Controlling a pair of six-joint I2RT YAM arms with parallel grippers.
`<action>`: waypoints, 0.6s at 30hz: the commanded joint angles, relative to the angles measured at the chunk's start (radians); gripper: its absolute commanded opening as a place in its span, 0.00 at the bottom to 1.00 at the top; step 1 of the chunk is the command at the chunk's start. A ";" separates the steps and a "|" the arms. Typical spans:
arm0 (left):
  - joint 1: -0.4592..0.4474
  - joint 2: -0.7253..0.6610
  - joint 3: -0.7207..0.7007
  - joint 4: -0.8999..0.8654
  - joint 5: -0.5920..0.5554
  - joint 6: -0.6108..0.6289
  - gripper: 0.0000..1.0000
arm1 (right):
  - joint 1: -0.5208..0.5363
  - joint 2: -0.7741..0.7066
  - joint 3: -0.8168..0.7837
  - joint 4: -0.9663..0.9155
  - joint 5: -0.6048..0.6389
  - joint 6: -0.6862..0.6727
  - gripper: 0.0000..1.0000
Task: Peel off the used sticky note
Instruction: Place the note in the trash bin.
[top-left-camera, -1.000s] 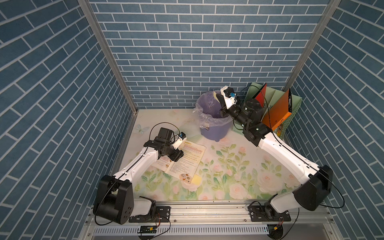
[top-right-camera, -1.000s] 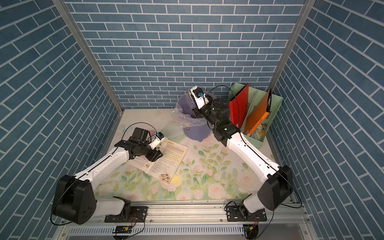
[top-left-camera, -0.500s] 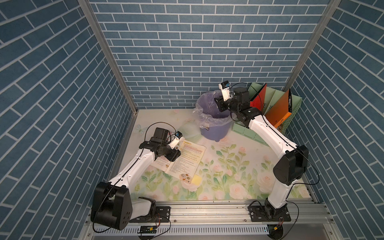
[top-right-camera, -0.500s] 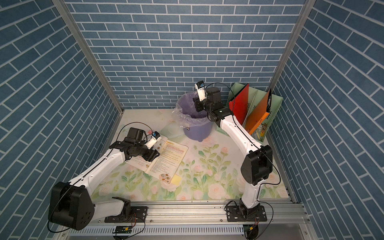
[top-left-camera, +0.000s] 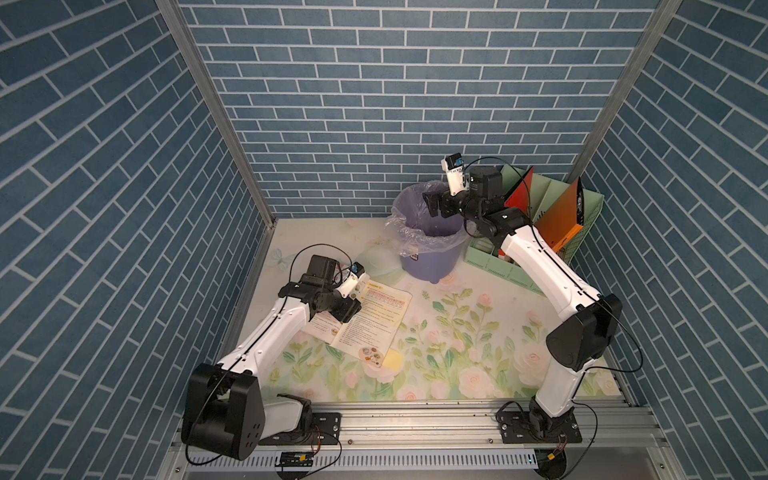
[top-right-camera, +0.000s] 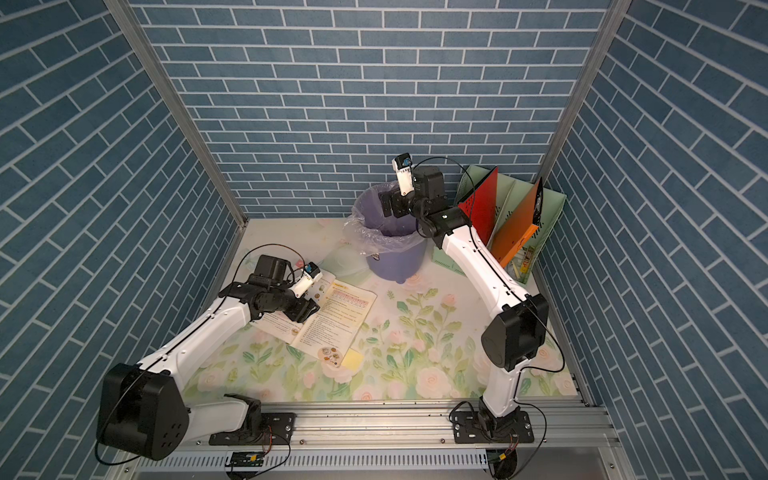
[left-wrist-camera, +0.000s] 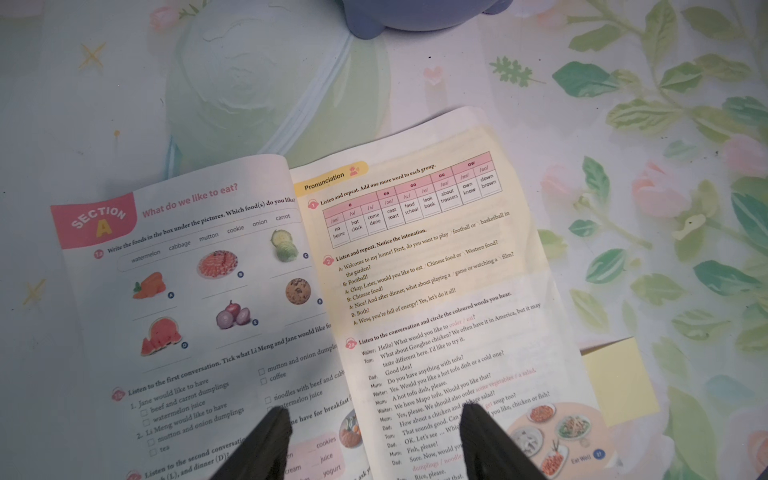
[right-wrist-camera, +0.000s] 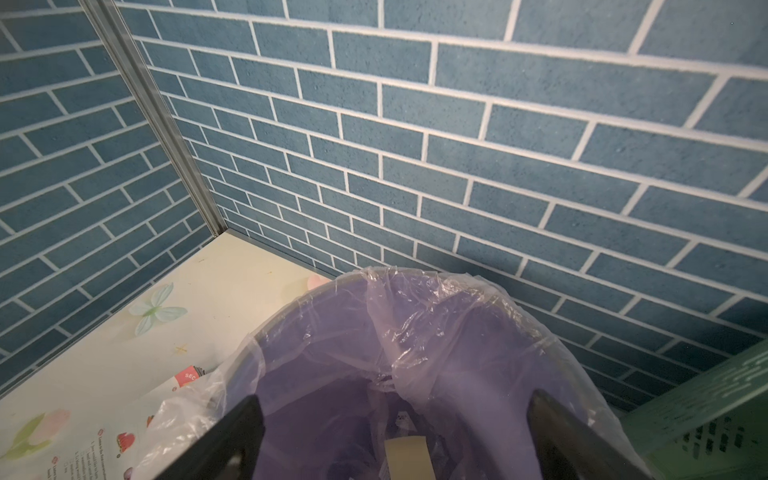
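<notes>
An open textbook (top-left-camera: 374, 320) lies on the flowered mat. A yellow sticky note (top-left-camera: 392, 359) (left-wrist-camera: 619, 382) pokes out from under the book's near right corner. My left gripper (left-wrist-camera: 374, 413) is open, one fingertip above each page astride the spine, holding nothing. Above the lined purple bin (top-left-camera: 428, 259), my right gripper (right-wrist-camera: 395, 399) hangs open and empty. A pale yellow note (right-wrist-camera: 407, 457) lies down inside the bin between the fingers. Both top views show the left gripper (top-right-camera: 309, 309) above the book and the right gripper (top-right-camera: 392, 203) over the bin mouth.
A green file rack (top-left-camera: 552, 216) with red and orange folders stands right of the bin, close to my right arm. A translucent green sleeve (left-wrist-camera: 257, 83) lies flat between book and bin. Brick walls close the cell on three sides.
My right gripper has gone from shut to open over the bin, and its arm has drawn up nearer the back wall. The left arm has hardly moved.
</notes>
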 joint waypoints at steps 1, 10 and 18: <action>0.006 0.002 -0.003 0.014 -0.007 -0.011 0.70 | 0.066 -0.067 -0.015 -0.068 0.084 0.021 0.99; 0.083 0.021 -0.003 0.034 -0.001 -0.004 0.70 | 0.049 -0.513 -0.724 0.354 -0.084 0.354 0.99; 0.242 0.040 0.018 0.008 0.004 0.064 0.70 | 0.086 -0.602 -0.870 0.164 0.032 0.480 1.00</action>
